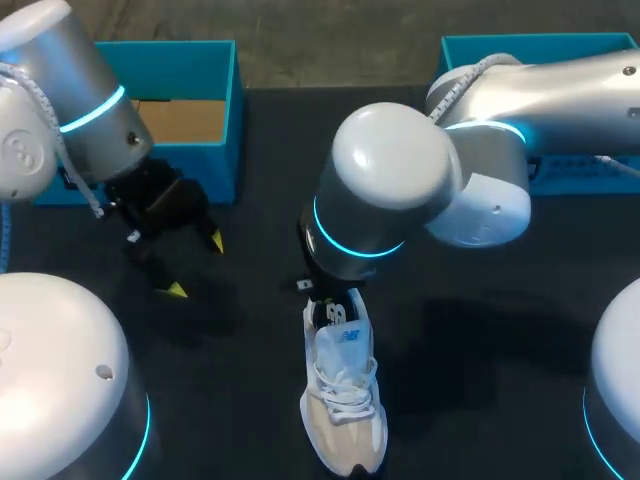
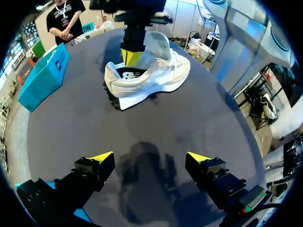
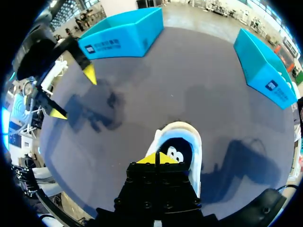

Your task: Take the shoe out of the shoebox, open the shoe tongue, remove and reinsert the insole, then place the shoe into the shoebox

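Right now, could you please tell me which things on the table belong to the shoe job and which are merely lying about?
For the job: white shoe; blue shoebox by my left arm; right tool at the shoe's heel opening; left tool, open.
Lying about: second blue box, perhaps the lid, I cannot tell.

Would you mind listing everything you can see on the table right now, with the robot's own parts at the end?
shoe: one, white and beige, upright on its sole, middle of the table's near side.
shoebox halves: two, turquoise, at the far edge, one at the left, one at the right.
table: one, black, under everything.
left end effector: one, black with yellow tips, open, over bare table left of the shoe.
right end effector: one, yellow tips together, at the shoe's opening; whether they pinch anything is hidden.
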`<state>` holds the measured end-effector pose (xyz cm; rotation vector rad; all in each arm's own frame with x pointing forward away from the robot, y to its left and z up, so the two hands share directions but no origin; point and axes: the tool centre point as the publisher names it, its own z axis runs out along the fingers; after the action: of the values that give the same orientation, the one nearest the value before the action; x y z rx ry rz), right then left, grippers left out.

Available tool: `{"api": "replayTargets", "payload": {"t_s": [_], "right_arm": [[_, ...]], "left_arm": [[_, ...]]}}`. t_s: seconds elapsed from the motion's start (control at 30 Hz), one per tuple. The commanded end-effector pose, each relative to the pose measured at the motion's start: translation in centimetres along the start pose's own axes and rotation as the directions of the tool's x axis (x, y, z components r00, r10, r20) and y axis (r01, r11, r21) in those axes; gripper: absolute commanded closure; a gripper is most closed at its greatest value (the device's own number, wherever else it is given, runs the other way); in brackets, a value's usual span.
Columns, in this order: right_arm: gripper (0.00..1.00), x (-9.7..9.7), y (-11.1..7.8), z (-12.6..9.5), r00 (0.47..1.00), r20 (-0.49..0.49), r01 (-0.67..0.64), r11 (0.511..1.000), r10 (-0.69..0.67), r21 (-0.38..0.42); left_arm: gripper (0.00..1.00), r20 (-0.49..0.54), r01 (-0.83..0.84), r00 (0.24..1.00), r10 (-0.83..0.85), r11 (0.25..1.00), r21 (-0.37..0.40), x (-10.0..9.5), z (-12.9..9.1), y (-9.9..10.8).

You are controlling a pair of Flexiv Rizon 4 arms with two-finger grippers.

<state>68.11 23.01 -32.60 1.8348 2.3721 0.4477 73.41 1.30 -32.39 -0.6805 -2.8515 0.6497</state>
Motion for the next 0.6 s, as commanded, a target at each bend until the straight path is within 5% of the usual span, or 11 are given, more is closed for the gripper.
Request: {"api": "replayTargets", "payload": {"t_s": [0.03,0.6], "right_arm": [[1.0,-0.54,-0.35,0.71,1.0,-0.005,0.006,1.0,-0.006,-0.003],[1.0,-1.33,-0.28,1.7,0.999,0.038,-0.006,1.0,0.005,0.014]], "left_arm": [[0.0,0.015,-0.023,1.0,0.023,1.0,0.012,0.51,-0.46,0.42],[0.0,0.014,-0.055,0.998,0.056,0.998,-0.002,0.65,-0.81,0.42]]}}
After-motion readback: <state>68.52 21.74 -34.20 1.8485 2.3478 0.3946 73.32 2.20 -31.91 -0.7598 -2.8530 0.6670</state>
